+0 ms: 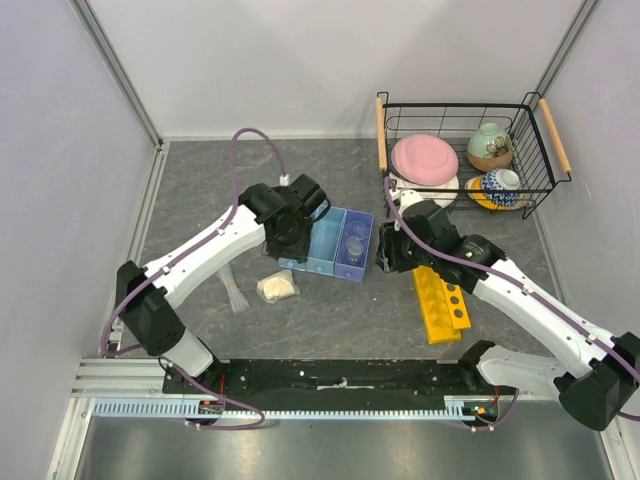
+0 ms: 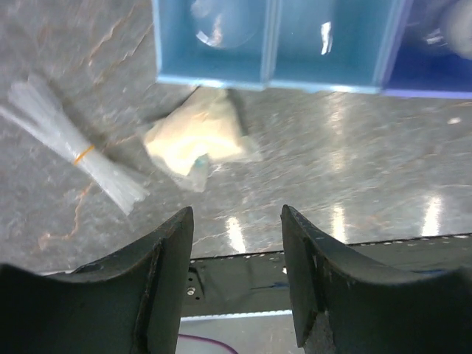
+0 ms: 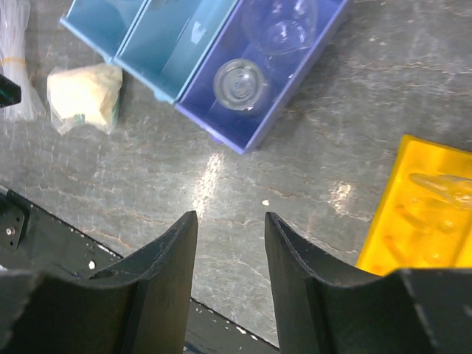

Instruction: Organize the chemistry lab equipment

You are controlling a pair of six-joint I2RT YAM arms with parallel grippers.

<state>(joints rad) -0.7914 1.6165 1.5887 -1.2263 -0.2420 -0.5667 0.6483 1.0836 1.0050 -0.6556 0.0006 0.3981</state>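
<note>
The blue three-compartment tray (image 1: 322, 243) sits mid-table, with a small clear beaker (image 3: 238, 83) and a funnel (image 3: 284, 26) in its darker right compartment. In front of it a cream lump (image 1: 277, 287) lies beside a banded bundle of thin clear test tubes (image 1: 235, 292). To the right is the yellow rack (image 1: 440, 302), flat on the table. My left gripper (image 2: 237, 217) hovers open over the tray's left end, nothing between its fingers. The right gripper (image 3: 231, 217) hangs open and empty between tray and rack. The lump (image 2: 195, 140) and tubes (image 2: 74, 151) show in the left wrist view.
A black wire basket (image 1: 545, 185) with wooden handles stands at the back right, holding a pink plate (image 1: 425, 157) and ceramic bowls (image 1: 490, 145). Grey walls close in on both sides. The arms' black base rail (image 1: 340, 378) runs along the near edge.
</note>
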